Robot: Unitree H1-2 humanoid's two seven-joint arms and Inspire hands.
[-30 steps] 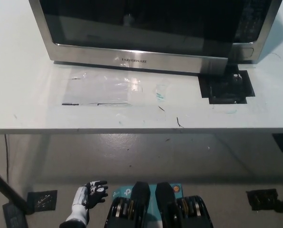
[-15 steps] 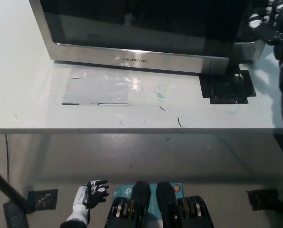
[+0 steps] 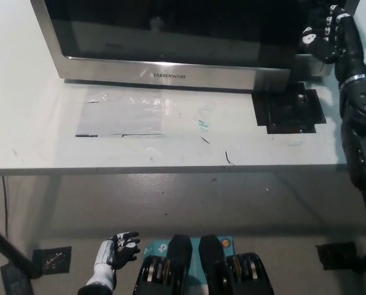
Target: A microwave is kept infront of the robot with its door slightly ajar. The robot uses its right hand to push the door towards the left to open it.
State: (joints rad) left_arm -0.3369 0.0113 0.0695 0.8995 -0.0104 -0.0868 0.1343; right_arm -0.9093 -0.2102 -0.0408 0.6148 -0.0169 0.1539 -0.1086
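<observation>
Your microwave (image 3: 171,43) sits at the back of the white counter (image 3: 42,135), its steel-framed door (image 3: 171,70) facing you. Your black right robot hand (image 3: 324,34) is up at the door's right edge, fingers curled loosely and gripping nothing. Your white left robot hand (image 3: 118,249) hangs low at the lower left, below the counter edge, fingers apart and empty.

We see the stainless-steel microwave with the dark glass door (image 3: 171,37) filling the back of the white table (image 3: 35,141), leaving no passage behind. Our black right hand (image 3: 324,34), fingers apart, sits at the door's right edge, its arm occupying the table's right side. Bare tabletop lies before the door, marked only by flat clear tape (image 3: 128,117) and black tape patch (image 3: 287,107). Our white left hand (image 3: 118,252) rests low, below table level.
</observation>
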